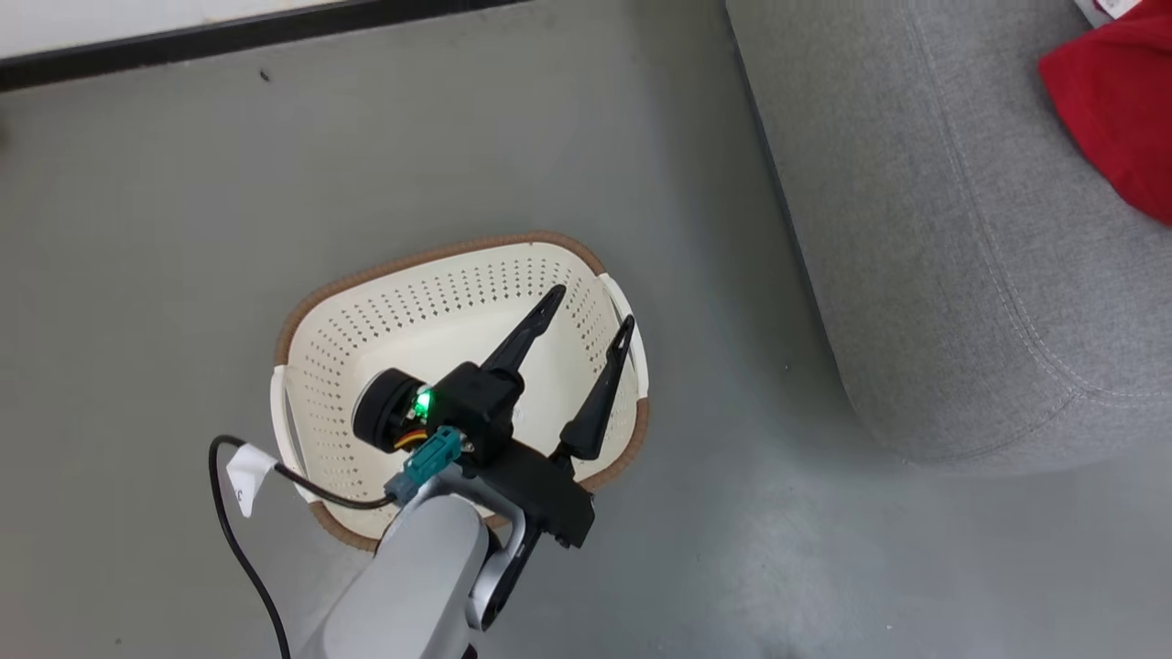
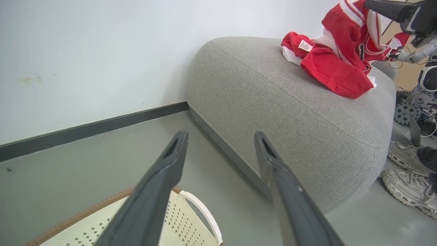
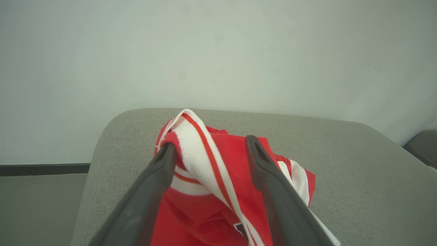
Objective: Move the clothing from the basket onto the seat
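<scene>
While clothing lies on seat | tag writing illegible

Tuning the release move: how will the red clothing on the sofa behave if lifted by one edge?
Likely floppy: the clothing lies crumpled in folds on the seat. It may cling rather than slip off: its striped band drapes against one finger of the open right gripper.
</scene>
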Robot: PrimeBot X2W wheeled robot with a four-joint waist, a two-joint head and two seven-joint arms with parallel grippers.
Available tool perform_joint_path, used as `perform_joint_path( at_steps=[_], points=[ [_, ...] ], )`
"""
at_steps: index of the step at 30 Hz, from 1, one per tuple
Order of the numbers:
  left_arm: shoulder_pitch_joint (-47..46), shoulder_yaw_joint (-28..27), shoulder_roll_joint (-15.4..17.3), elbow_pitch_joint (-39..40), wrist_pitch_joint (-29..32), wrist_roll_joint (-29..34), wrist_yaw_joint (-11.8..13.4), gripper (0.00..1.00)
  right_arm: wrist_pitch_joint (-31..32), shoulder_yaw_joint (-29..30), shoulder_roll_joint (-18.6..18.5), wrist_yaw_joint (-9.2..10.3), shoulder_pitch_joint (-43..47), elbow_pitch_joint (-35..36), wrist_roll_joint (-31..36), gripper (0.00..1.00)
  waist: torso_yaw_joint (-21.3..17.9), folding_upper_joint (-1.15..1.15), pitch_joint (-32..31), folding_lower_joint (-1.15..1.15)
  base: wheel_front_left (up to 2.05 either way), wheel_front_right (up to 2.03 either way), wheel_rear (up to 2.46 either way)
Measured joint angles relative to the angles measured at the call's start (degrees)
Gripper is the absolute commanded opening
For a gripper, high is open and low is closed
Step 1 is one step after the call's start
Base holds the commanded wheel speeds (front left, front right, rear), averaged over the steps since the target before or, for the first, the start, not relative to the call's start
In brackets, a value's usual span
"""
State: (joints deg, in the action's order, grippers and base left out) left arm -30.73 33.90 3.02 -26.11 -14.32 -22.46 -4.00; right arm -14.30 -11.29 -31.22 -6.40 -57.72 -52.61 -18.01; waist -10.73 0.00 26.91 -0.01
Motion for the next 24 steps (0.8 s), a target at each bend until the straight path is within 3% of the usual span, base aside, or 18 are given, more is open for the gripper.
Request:
perform_joint_path(
  at_steps=[6, 24],
  points=[
    [2.73, -0.46, -0.03, 0.0, 0.0, -1.68, 0.07, 1.0, 0.0, -0.77, 0.64, -0.18, 4.69, -1.44, 0.34, 1.0, 1.05, 0.0, -3.8, 0.0, 0.0, 0.0, 0.0],
    [7.09, -3.31, -0.34, -0.27, 0.0, -3.2, 2.12, 1.0, 0.01, -2.75, 7.36, -0.38, 13.66, -0.35, -0.3, 1.0, 5.07, -0.01, -12.28, 0.0, 0.0, 0.0, 0.0]
  ],
)
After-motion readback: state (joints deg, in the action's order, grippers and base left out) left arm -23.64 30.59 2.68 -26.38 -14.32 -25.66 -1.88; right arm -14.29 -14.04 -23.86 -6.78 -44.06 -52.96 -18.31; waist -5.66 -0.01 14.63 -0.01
